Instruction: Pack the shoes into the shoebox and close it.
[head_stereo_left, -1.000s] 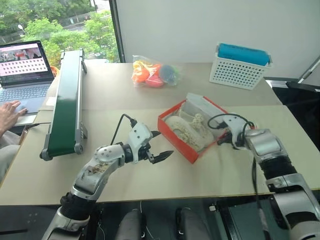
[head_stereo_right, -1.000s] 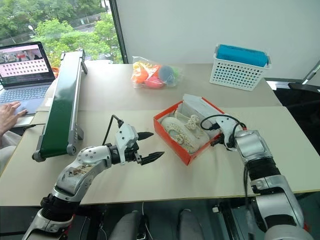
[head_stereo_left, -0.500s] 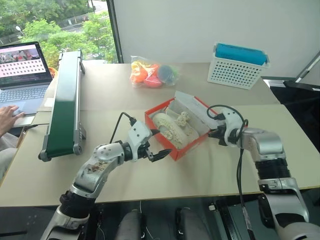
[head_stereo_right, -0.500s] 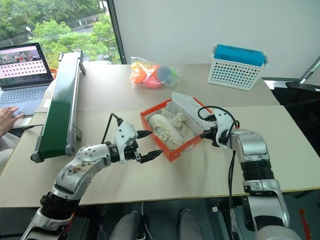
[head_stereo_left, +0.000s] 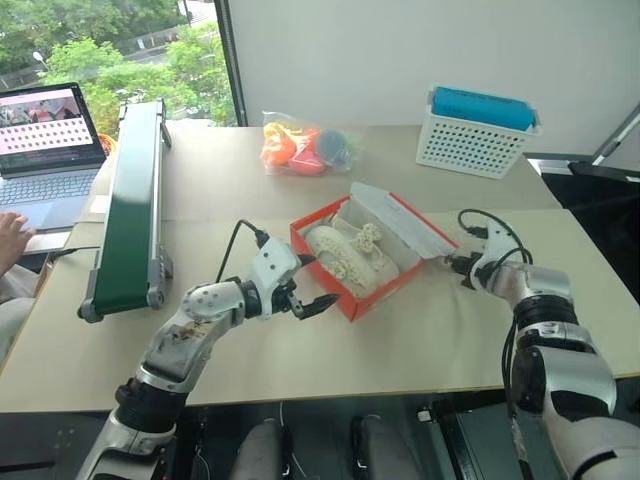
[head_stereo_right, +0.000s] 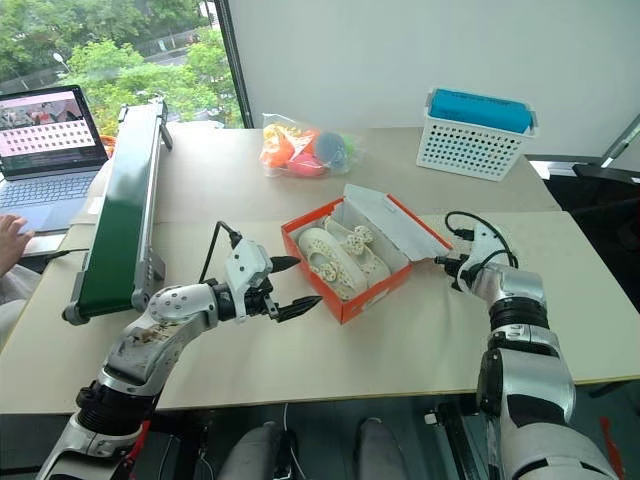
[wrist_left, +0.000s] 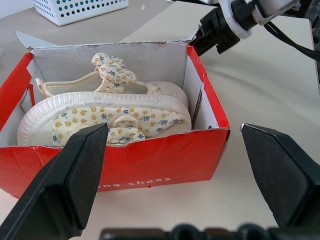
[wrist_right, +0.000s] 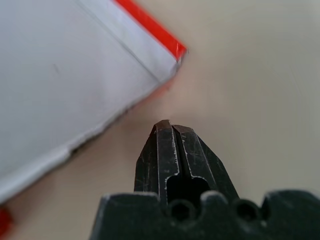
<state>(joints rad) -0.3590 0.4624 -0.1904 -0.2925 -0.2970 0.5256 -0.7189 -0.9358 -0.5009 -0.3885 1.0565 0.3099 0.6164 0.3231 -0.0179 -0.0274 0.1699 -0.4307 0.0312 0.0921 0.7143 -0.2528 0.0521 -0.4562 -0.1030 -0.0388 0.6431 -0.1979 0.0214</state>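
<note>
two shoes (wrist_left: 107, 107) – one shoebox (wrist_left: 165, 162), lid open, two claws

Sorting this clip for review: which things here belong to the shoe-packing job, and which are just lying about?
Job:
- shoes, inside the box
- red shoebox, lid open
- left pincer, open, beside the box
- right pincer, shut, near the lid's edge

Lying about:
- bag of toys
- white basket
- green conveyor
- laptop

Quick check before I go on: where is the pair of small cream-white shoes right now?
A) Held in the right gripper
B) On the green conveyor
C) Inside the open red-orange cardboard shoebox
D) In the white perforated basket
C: both cream-white shoes lie inside the red-orange cardboard shoebox, whose lid stands open.
</note>
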